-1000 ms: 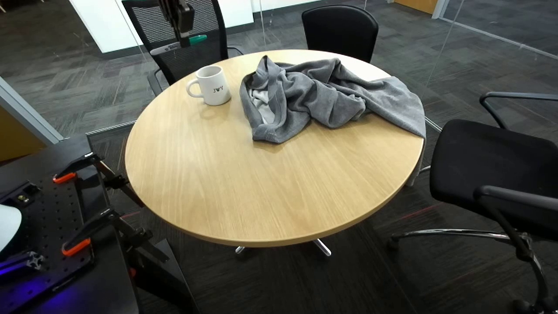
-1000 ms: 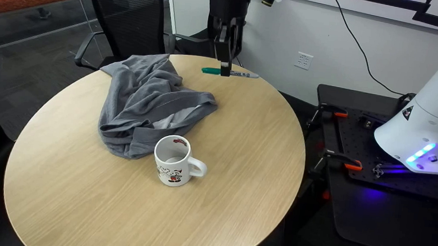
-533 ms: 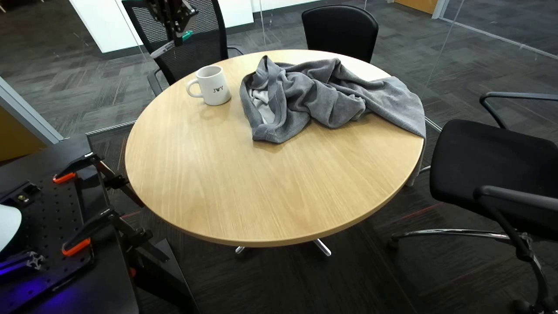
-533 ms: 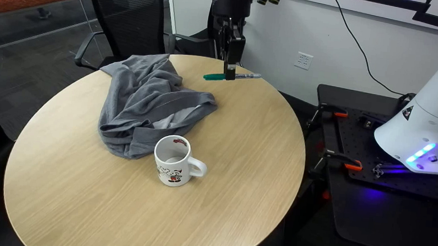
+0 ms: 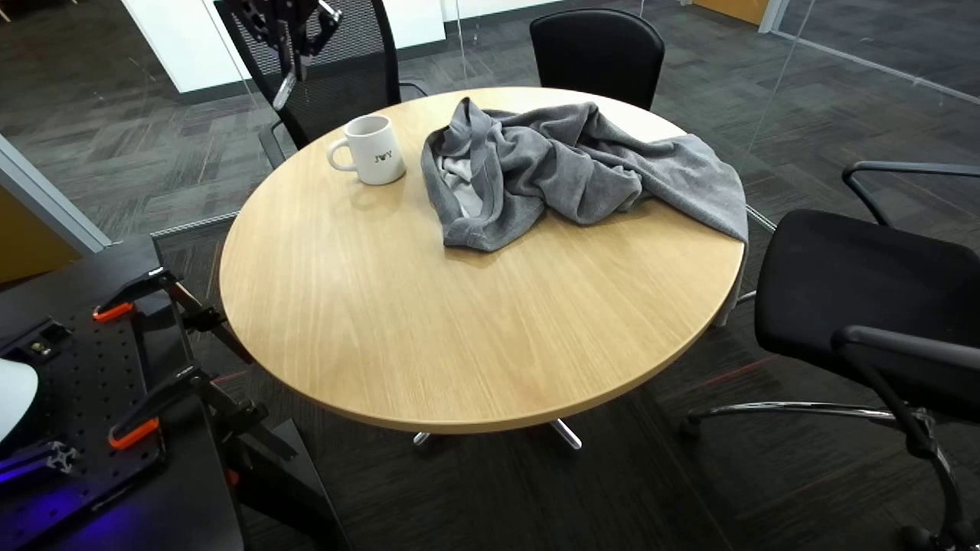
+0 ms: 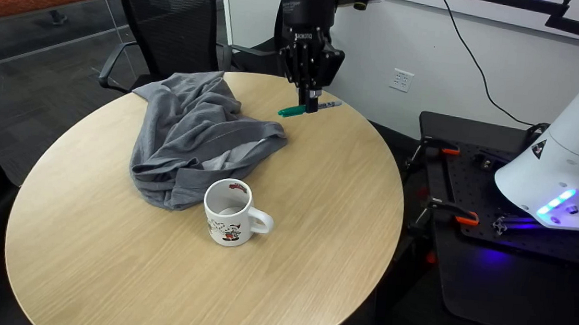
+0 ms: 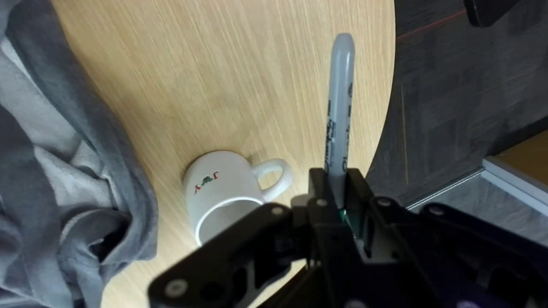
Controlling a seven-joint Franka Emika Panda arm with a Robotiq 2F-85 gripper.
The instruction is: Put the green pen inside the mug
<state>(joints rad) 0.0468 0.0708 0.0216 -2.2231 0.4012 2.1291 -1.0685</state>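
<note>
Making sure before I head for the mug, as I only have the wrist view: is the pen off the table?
Observer: Yes. In an exterior view the pen shows well off the table, in front of a chair's mesh back.
Operator: And that sliver of green at my claw?
Observer: In an exterior view it is the pen's green cap, sticking out on the opposite side of the claw from the grey barrel.
Operator: The claw covers part of the mug's mouth. What shows inside?
Observer: In an exterior view, a small red print on the inside wall, near the rim.
</note>
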